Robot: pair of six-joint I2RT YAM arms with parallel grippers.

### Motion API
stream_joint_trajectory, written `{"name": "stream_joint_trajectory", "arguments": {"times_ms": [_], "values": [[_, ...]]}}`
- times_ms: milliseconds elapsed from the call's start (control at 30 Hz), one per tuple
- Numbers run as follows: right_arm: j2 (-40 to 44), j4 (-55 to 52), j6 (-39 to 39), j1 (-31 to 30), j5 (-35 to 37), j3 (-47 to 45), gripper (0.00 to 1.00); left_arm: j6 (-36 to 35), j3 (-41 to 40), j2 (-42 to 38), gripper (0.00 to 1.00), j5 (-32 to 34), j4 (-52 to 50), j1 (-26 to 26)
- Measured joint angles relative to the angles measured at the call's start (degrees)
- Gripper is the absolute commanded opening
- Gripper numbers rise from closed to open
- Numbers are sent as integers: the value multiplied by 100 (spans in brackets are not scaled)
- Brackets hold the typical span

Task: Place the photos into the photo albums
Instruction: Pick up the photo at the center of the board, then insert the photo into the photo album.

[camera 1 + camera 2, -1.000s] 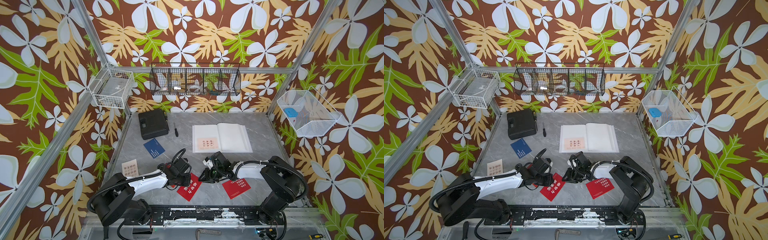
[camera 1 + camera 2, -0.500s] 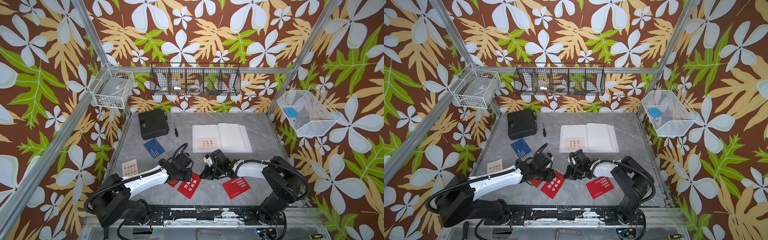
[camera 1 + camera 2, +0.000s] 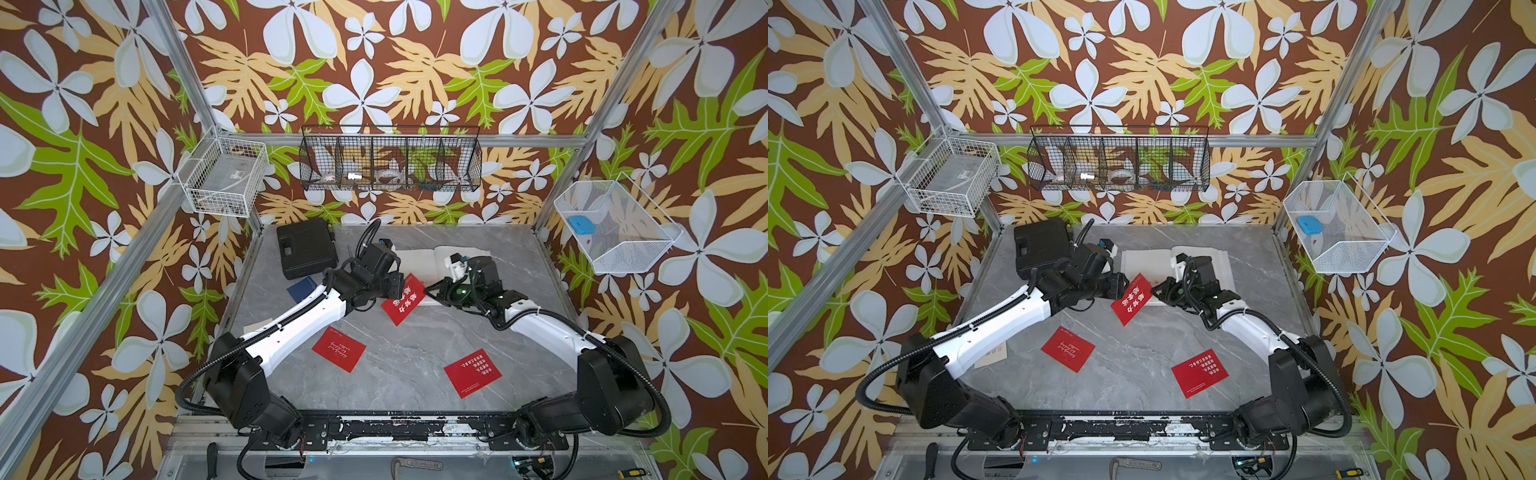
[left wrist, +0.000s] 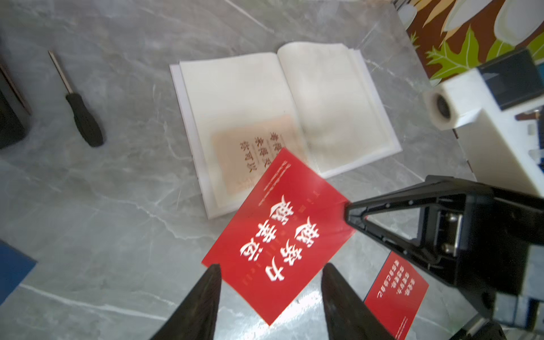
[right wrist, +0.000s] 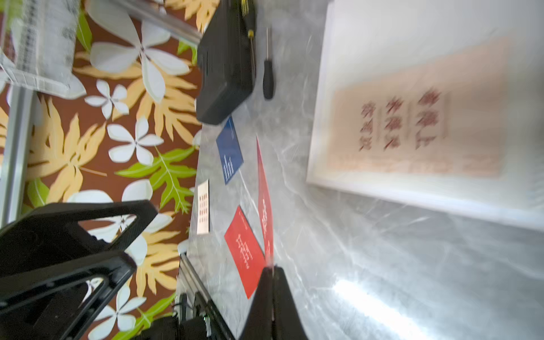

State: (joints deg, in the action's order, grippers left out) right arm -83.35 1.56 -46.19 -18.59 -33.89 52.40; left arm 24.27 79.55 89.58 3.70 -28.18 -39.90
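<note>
Red spares: two loose red cards (image 3: 338, 348) lie flat on the grey tabletop (image 3: 399, 386), closest to my bases.
Left gripper (image 4: 272, 266): fingers (image 4: 206, 294) spread wide, clamping nothing; lower edge of the held red card (image 4: 279, 235) hangs between them.
Right gripper (image 3: 427, 289): pressed together on that card's corner, so this arm's nearer.
Card axis: long side runs diagonally, pointing at the album (image 4: 329, 97).
Open album: just beyond, cream card (image 4: 250, 153) on the page nearer my left arm.
Room: wrists crowded, tbh.

Red card (image 4: 279, 235) (white lettering) and white album (image 4: 235, 88).
</note>
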Motion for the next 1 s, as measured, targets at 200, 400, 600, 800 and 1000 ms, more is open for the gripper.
{"name": "stream_joint_trajectory", "arguments": {"times_ms": [200, 400, 600, 800, 1000], "values": [[-286, -22, 343, 743, 396, 529, 0, -181, 984, 1034, 62, -94, 155, 192], [-1084, 98, 673, 844, 1189, 1222, 0, -505, 1799, 2164, 64, -291, 476, 439], [-1690, 136, 960, 855, 1950, 1694, 0, -787, 2249, 3021, 65, -730, 675, 656], [-2085, 118, 1266, 852, 2430, 1954, 0, -822, 2551, 3585, 66, -973, 815, 839], [-2341, 98, 1589, 852, 2857, 2201, 0, -780, 2761, 4054, 66, -1110, 826, 874]]}}
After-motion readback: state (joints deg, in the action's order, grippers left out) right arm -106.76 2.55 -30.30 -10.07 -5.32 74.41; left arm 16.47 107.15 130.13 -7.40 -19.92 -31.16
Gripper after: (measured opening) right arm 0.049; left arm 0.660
